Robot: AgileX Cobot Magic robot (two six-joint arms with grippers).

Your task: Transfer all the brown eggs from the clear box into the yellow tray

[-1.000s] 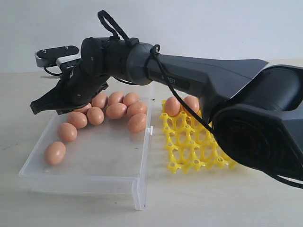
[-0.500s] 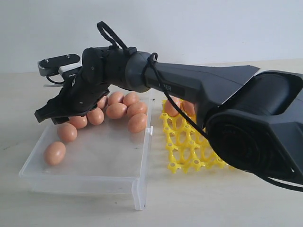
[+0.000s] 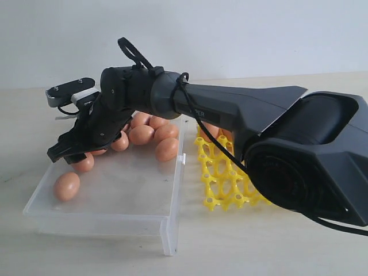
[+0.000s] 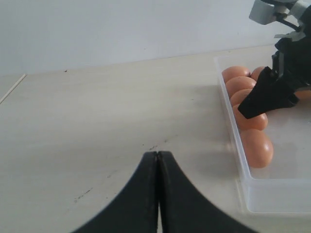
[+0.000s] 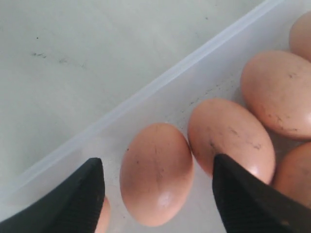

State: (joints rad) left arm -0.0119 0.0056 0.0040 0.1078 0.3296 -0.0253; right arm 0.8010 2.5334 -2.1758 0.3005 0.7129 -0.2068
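Several brown eggs [image 3: 141, 134] lie in the clear box [image 3: 109, 201], one apart at the near left [image 3: 66, 186]. My right gripper [image 3: 66, 155] reaches across and hangs low over the box's left row. In the right wrist view it [image 5: 156, 162] is open, its fingers [image 5: 90, 194] standing on either side of one egg [image 5: 156, 177] without touching it, close to the box wall [image 5: 160, 85]. The arm hides most of the yellow tray [image 3: 227, 178]; two eggs [image 3: 210, 131] peek out at its back. My left gripper [image 4: 158, 155] is shut and empty over bare table, left of the box [image 4: 232, 126].
The box's small clasp [image 3: 183, 161] faces the tray across a narrow gap. The right arm's bulky base [image 3: 305, 167] fills the right of the exterior view. A pale wall stands behind the table.
My right gripper has dropped lower over the left row of eggs and its jaws have opened wide. The left gripper was already shut and has not moved.
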